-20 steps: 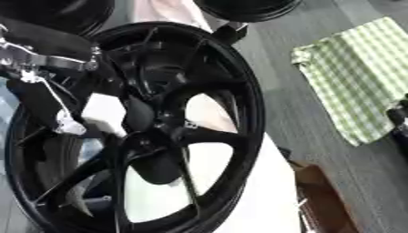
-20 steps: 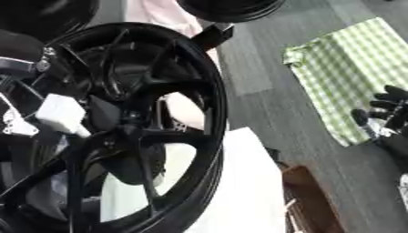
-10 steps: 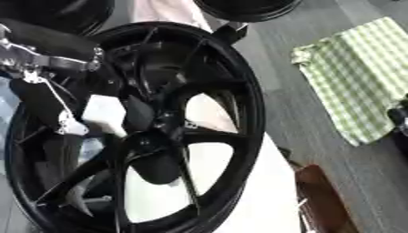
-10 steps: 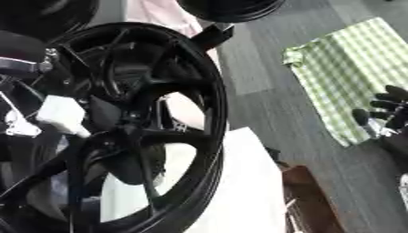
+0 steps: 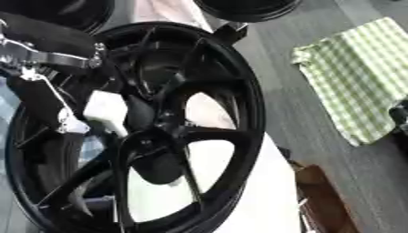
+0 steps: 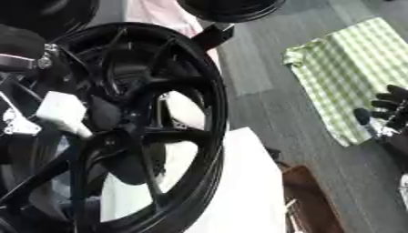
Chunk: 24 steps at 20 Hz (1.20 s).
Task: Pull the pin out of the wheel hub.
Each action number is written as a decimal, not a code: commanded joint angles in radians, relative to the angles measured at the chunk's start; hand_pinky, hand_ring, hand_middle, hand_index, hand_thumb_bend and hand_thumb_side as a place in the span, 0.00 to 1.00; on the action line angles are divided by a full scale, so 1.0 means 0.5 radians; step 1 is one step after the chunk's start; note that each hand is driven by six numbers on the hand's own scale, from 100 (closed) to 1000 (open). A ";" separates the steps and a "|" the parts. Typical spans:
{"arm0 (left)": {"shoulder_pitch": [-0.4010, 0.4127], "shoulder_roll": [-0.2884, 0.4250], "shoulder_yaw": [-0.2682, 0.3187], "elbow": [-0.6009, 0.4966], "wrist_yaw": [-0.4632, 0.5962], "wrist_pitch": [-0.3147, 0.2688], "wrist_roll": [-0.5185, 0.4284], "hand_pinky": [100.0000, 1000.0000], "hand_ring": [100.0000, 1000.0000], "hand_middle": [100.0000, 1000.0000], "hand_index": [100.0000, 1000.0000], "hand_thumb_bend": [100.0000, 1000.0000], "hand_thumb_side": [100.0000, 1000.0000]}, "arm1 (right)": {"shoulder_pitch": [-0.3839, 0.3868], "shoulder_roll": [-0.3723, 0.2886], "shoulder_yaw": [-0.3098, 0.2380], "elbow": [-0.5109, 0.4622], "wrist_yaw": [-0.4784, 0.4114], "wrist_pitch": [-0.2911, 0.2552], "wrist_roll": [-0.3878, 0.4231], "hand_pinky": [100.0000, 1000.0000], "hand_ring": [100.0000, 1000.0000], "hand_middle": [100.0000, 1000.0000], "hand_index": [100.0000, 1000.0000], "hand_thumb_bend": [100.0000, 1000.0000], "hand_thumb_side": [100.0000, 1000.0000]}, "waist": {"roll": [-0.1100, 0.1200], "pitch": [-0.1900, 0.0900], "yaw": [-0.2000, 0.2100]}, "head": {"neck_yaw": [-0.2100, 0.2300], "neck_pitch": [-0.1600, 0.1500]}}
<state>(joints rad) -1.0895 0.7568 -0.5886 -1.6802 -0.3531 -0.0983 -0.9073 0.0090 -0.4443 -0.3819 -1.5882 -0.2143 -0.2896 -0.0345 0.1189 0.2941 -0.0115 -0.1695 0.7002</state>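
Left arm point(image 5: 48, 38): matte black shell over the top, with a silver metal bracket beneath it, round screw heads showing at its end, and a thin silver rod running down from it. White block-shaped part point(image 5: 106, 111) at the left robot hand. Right robot hand point(image 6: 388, 116): black with silver metal parts, rounded fingertips, seen at the right edge.
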 commanded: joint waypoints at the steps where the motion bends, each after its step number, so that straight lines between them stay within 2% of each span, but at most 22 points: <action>1: -0.045 0.055 0.118 -0.078 0.029 0.038 0.021 0.42 0.38 0.18 0.37 0.16 0.24 | -0.006 -0.043 -0.027 -0.029 -0.017 -0.003 -0.007 0.64 0.70 0.65 0.80 0.64 0.23 | -0.021 -0.042 0.006 | -0.002 -0.019; 9: 0.013 0.119 0.479 -0.299 0.062 0.148 0.399 0.39 0.33 0.10 0.32 0.05 0.18 | 0.006 -0.045 -0.035 -0.029 -0.016 -0.004 -0.018 0.64 0.70 0.65 0.80 0.64 0.23 | -0.021 -0.048 0.030 | 0.002 -0.017; 13: 0.125 0.175 0.684 -0.285 0.041 0.226 0.621 0.37 0.32 0.08 0.32 0.00 0.14 | 0.009 -0.045 -0.043 -0.030 -0.014 -0.006 -0.025 0.64 0.70 0.65 0.80 0.64 0.23 | -0.020 -0.046 0.042 | 0.010 -0.011; 16: 0.289 0.225 0.882 -0.154 0.016 0.306 0.799 0.35 0.31 0.07 0.32 0.00 0.13 | 0.008 -0.043 -0.055 -0.033 -0.018 -0.007 -0.037 0.64 0.70 0.65 0.80 0.64 0.23 | -0.019 -0.044 0.047 | 0.013 -0.006; 20: 0.519 0.264 1.176 0.154 -0.059 0.417 1.061 0.34 0.30 0.06 0.33 0.00 0.15 | 0.010 -0.042 -0.077 -0.039 -0.028 -0.010 -0.056 0.64 0.70 0.65 0.80 0.64 0.23 | -0.022 -0.046 0.060 | 0.009 0.003; 22: 0.628 0.259 1.304 0.320 -0.104 0.466 1.182 0.36 0.31 0.07 0.34 0.00 0.17 | 0.013 -0.043 -0.087 -0.042 -0.032 -0.012 -0.065 0.64 0.70 0.65 0.80 0.64 0.23 | -0.022 -0.050 0.067 | 0.007 0.006; 24: 0.752 0.248 1.415 0.463 -0.222 0.493 1.327 0.42 0.34 0.10 0.36 0.00 0.13 | 0.013 -0.042 -0.094 -0.045 -0.038 -0.012 -0.072 0.64 0.70 0.65 0.80 0.64 0.23 | -0.023 -0.052 0.070 | 0.010 0.009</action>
<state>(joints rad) -0.7064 0.8445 0.0670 -1.4830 -0.4360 0.1378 -0.2860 0.0181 -0.4443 -0.4158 -1.5883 -0.2274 -0.2950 -0.0645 0.1144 0.2904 0.0216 -0.1656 0.7024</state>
